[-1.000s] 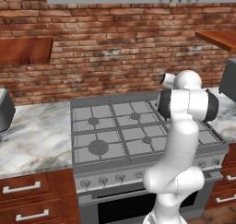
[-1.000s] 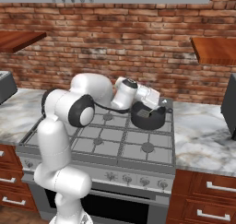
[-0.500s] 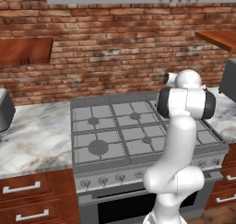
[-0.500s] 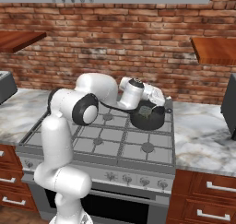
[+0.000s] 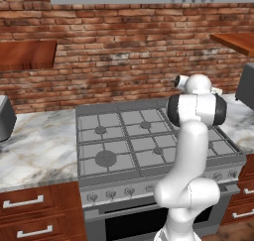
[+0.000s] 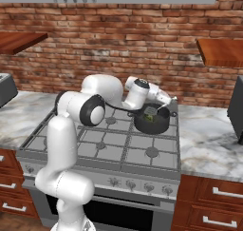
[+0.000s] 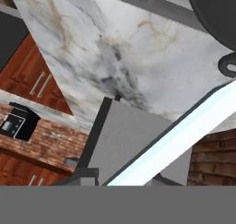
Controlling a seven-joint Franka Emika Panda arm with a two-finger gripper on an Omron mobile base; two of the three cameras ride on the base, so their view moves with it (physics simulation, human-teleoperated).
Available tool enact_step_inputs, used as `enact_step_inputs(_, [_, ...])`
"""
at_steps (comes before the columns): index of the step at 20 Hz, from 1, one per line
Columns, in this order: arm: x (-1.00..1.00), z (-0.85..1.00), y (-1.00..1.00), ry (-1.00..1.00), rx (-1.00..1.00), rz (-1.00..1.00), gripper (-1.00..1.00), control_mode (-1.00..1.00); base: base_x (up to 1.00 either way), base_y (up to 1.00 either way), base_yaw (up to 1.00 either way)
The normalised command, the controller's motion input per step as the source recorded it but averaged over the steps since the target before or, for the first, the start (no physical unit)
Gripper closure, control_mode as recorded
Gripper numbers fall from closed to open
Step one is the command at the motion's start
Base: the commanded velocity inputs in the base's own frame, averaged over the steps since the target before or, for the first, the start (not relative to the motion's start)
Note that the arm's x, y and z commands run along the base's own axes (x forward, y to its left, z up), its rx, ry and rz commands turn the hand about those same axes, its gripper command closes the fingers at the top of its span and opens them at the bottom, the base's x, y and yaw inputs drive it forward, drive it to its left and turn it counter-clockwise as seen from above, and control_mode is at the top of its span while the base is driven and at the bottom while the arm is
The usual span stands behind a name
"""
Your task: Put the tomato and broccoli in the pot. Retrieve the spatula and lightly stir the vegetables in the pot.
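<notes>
The dark round pot [image 6: 152, 123] stands on the stove's back right burner, and its rim and loop handle fill the hand view's upper right [image 7: 216, 15]. A greenish bit that looks like the broccoli [image 6: 149, 112] lies inside it. The tomato is hidden. My gripper [image 6: 162, 101] reaches over the pot's rim from the left. In the hand view it [image 7: 122, 178] is shut on the spatula's long pale handle [image 7: 184, 135], with the grey appliance on the counter beside it. The arm hides the pot in the left base view.
The grey stove [image 5: 124, 146] has several bare burners in front and to the left. Marble counter [image 6: 209, 139] runs on both sides. A dark appliance [image 6: 236, 113] stands at the far right and a grey one [image 5: 4, 118] at the far left. Wooden shelves hang above.
The hand has lifted a little and moved slightly right over the pot, still holding the spatula. Nothing else has moved.
</notes>
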Motion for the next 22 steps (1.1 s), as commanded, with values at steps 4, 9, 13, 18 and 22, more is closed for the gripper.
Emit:
enact_step_inputs(4, [0.11, -0.25, -0.10, 0.10, 0.00, 0.04, 1.00, -1.00, 0.00, 0.00, 0.00])
enact_step_inputs(9, [0.00, -0.43, -0.07, 0.16, 0.00, 0.04, 1.00, -1.00, 0.00, 0.00, 0.00])
enact_step_inputs(13, [0.16, -0.16, -0.18, 0.06, 0.00, 0.05, 1.00, -1.00, 0.00, 0.00, 0.00])
enact_step_inputs(18, [0.11, 0.40, -0.05, 0.00, 0.01, 0.06, 1.00, -1.00, 0.00, 0.00, 0.00])
enact_step_inputs(22, [-0.12, 0.31, 0.00, 0.00, 0.02, 0.10, 1.00, -1.00, 0.00, 0.00, 0.00])
